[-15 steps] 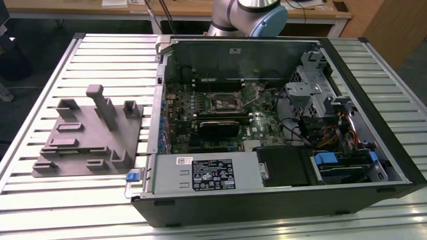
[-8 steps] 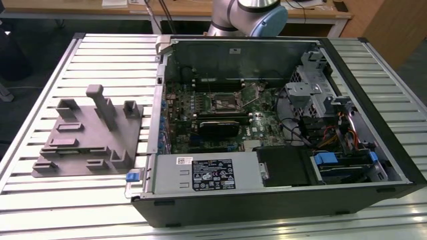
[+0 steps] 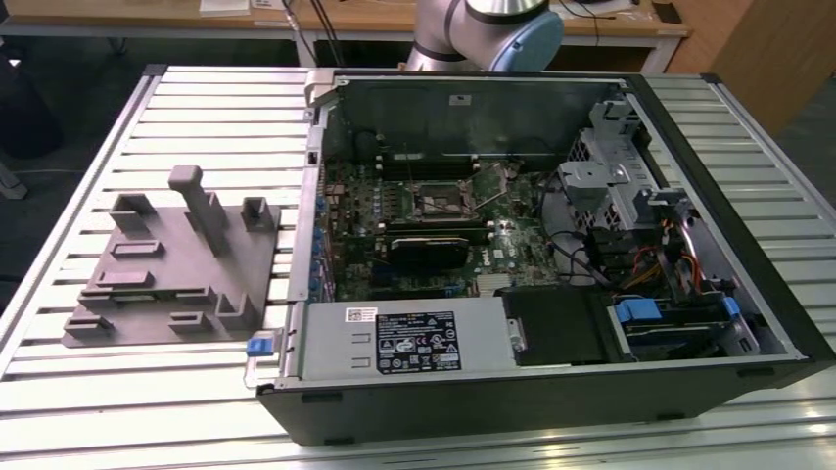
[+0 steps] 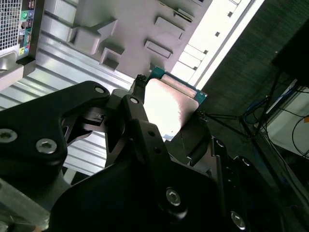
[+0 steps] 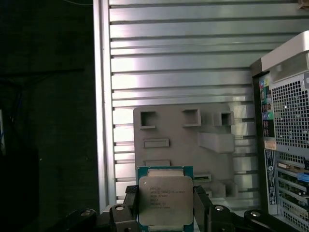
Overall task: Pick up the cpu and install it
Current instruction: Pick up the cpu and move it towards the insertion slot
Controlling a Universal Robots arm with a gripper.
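Gripper (image 5: 165, 215) clamped on the cpu (image 5: 165, 200), above the slatted table (image 5: 193, 72).
In the first wrist view it pinched the chip by opposite edges, over the grey fixture block (image 5: 183, 145). A level, square hold seemed best for meeting the motherboard socket (image 3: 441, 191) untilted. The lid bore dark print lines; the power supply (image 3: 405, 343) carried a white label.

**Robot body: grey arm, black gripper**

arm (image 3: 457, 29): silver-grey tube segments, glossy light-blue round joint cap (image 3: 534, 37). gripper (image 4: 169, 104): matte black, angular plates and linkage bars, silver socket-head screws (image 4: 47, 145) sunk in round recesses. fingers (image 5: 201, 203): black, blocky, small round screw heads near their bases in the first wrist view.
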